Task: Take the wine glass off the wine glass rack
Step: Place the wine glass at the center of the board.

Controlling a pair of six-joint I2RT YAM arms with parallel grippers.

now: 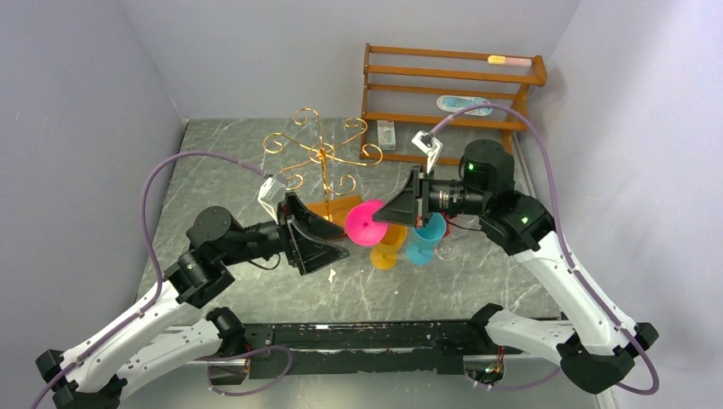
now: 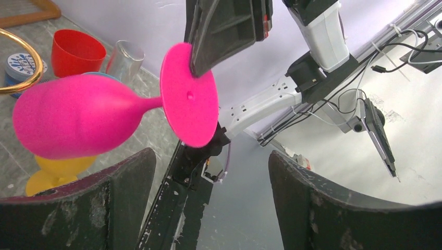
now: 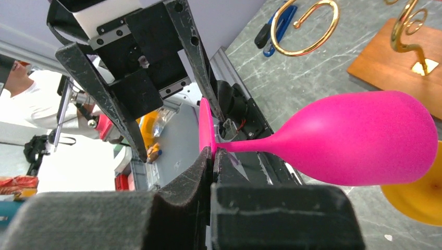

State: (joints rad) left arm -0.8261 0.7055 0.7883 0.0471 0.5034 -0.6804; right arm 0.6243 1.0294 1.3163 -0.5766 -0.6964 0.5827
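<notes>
Enclosing the grey marbled tabletop (image 1: 384,294) stand pale lilac walls (image 1: 256,51).

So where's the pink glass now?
The pink glass is mid-table in the top view, hanging upside down in the air, its foot pinched by the right gripper, in front of the gold wine glass rack, above a yellow cup.

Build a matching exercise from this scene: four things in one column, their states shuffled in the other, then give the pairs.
1. pink wine glass
2. left gripper
3. right gripper
4. wine glass rack

A. jaws open, holding nothing
B. upright on its wooden base
C. upside down in the air
D. jaws shut on the glass's foot

Pairs: 1-C, 2-A, 3-D, 4-B.
</notes>
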